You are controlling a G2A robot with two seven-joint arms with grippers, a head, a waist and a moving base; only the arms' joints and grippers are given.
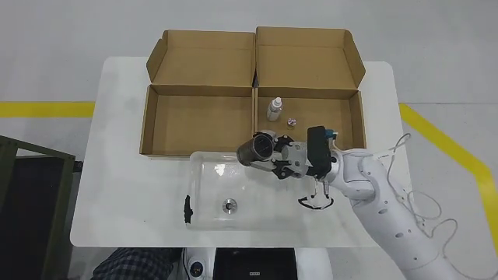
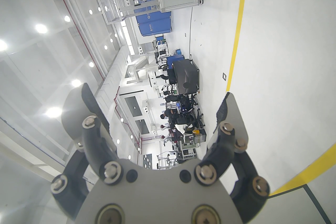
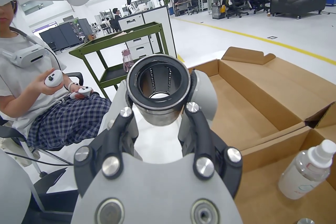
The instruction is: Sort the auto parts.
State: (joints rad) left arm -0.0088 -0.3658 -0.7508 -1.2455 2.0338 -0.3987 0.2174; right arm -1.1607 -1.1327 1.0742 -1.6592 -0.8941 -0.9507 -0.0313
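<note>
My right gripper (image 1: pixel 270 154) (image 3: pixel 159 95) is shut on a steel cylindrical bearing (image 1: pixel 255 149) (image 3: pixel 158 86), hollow with a black rim. It hangs over the near wall between the two cardboard boxes, above the far edge of the clear plastic tray (image 1: pixel 204 202). The left box (image 1: pixel 198 120) holds nothing. In the right box (image 1: pixel 342 120) lie a small white bottle (image 1: pixel 275 109) (image 3: pixel 305 170) and a small round metal part (image 1: pixel 292 121). Another round metal part (image 1: pixel 229 206) sits in the tray. My left gripper (image 2: pixel 157 99) is open, pointing out into the room, nothing between its fingers.
A slim black part (image 1: pixel 187 208) lies at the tray's left edge, and a thin black looped cable hangs under my right gripper near its right edge. Both box lids (image 1: pixel 257 50) stand open at the back. A green cart (image 1: pixel 31 202) stands left of the table.
</note>
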